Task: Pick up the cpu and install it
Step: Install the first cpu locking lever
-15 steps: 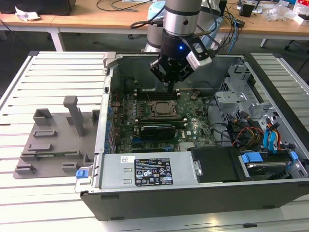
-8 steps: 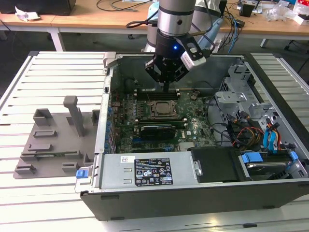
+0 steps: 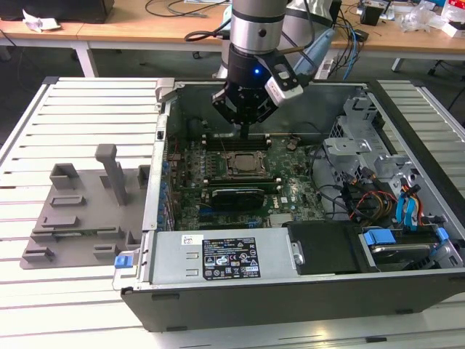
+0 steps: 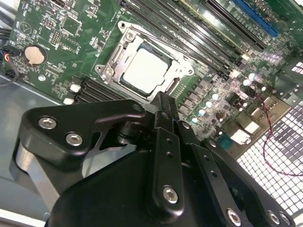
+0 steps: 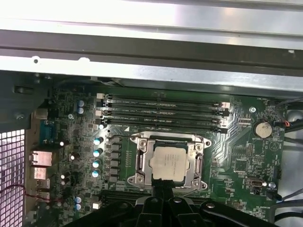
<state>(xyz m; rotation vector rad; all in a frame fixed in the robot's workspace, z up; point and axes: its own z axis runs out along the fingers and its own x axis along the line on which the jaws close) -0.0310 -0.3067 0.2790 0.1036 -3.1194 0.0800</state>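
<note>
Gripper: we see the black gripper (image 3: 245, 131) hanging over the open computer case (image 3: 218, 273) in the exterior view, its narrow tip pointing down just behind the socket frame (image 3: 243, 164)
Grip state: in the second wrist view the gripper (image 4: 164, 105) has its fingers pressed together with no gap that we can make out and nothing between them, so we read it as clenched and empty
Cpu: we find the cpu (image 5: 170, 162) lying flat inside the metal socket frame (image 5: 168, 161) on the green motherboard (image 5: 236, 142), its pale silvery top facing up
Cpu, other wrist view: the same pale square, the cpu (image 4: 146, 71), sits within the socket frame (image 4: 113, 64), apart from the fingertips
Gripper to cpu: in the first wrist view the gripper (image 5: 163, 193) sits over the edge of the frame, next to the chip; we cannot tell whether it touches the frame
Memory slots: we count several long dark slots (image 5: 163, 113) running beside the socket
Tray: a grey plastic tray (image 3: 80, 211) with upright posts rests on the slatted table (image 3: 29, 145), at the exterior view's left of the case, well apart from the gripper
</note>
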